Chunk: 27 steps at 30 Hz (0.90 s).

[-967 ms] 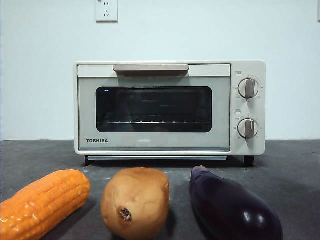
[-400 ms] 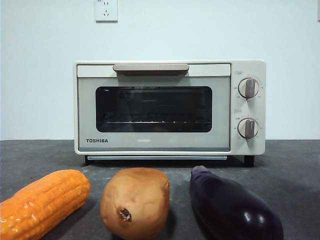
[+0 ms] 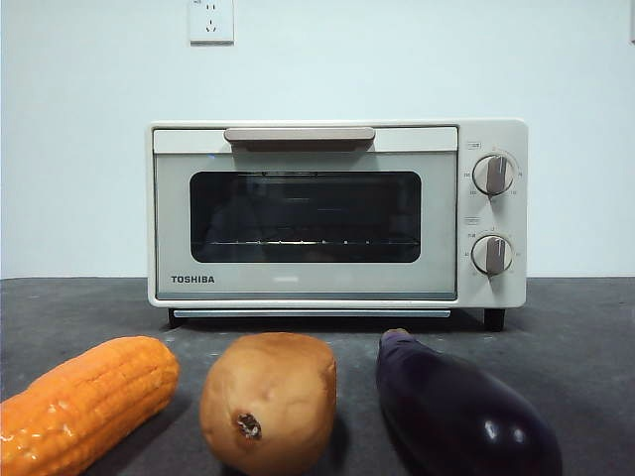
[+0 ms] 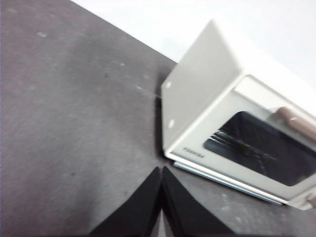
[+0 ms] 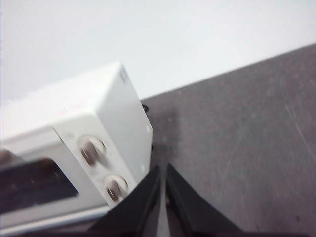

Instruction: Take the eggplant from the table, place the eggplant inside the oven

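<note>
Cream-white oven [image 3: 337,213], door shut, is set at 12 o'clock on the table [image 3: 575,317]. Eggplant [image 3: 461,412] is laid at 5 o'clock beside potato [image 3: 269,402]. Left gripper [image 4: 161,170] and right gripper [image 5: 162,169] are closed, nothing held.

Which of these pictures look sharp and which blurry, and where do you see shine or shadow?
Front view: sharp; the eggplant shows small bright glints, the oven door reflects faintly, and soft shadows sit under the potato and corn. Left wrist view: soft and smeared, with the left tool shut. Right wrist view: equally blurry, with the right tool shut.
</note>
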Tool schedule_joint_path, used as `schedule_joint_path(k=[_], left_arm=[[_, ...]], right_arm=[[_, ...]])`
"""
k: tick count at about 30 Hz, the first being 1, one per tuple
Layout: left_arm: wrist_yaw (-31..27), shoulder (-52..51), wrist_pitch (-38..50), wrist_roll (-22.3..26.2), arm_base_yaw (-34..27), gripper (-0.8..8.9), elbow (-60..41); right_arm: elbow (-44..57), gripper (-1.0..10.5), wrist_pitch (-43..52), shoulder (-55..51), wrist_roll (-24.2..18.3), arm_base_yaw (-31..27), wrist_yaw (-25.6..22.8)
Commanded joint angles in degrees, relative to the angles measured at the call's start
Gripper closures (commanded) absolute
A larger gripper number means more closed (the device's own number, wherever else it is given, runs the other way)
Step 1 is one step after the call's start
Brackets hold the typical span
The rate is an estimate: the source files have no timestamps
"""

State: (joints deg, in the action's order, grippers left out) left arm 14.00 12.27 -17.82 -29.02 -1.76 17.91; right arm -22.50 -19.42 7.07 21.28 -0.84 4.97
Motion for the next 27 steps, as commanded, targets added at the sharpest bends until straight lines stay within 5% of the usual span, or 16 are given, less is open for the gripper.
schedule_joint_path(k=[1,6,12,18,27], left_arm=[[1.95,4.17,0.50,1.99,-0.15,8.09,4.76],[5.40,12.55,-1.64,5.62,-0.09,8.09,12.98],[11.15,20.35,-2.54,7.54,-0.02,8.09,20.96],[14.38,25.42,-2.38,7.61,1.22,8.09,25.03],[14.60,28.55,-2.29,7.96,4.66,8.09,25.53]], right_arm=[[-5.40,9.4,-1.38,3.19,-1.64,-0.04,0.46],[-14.25,9.4,-8.04,11.04,-3.58,-0.02,5.44],[-22.05,9.3,-16.50,20.61,-4.33,1.20,16.87],[-24.35,7.0,-18.62,28.46,-1.68,4.59,31.30],[-24.35,5.7,-20.90,39.21,-1.38,17.68,32.72]])
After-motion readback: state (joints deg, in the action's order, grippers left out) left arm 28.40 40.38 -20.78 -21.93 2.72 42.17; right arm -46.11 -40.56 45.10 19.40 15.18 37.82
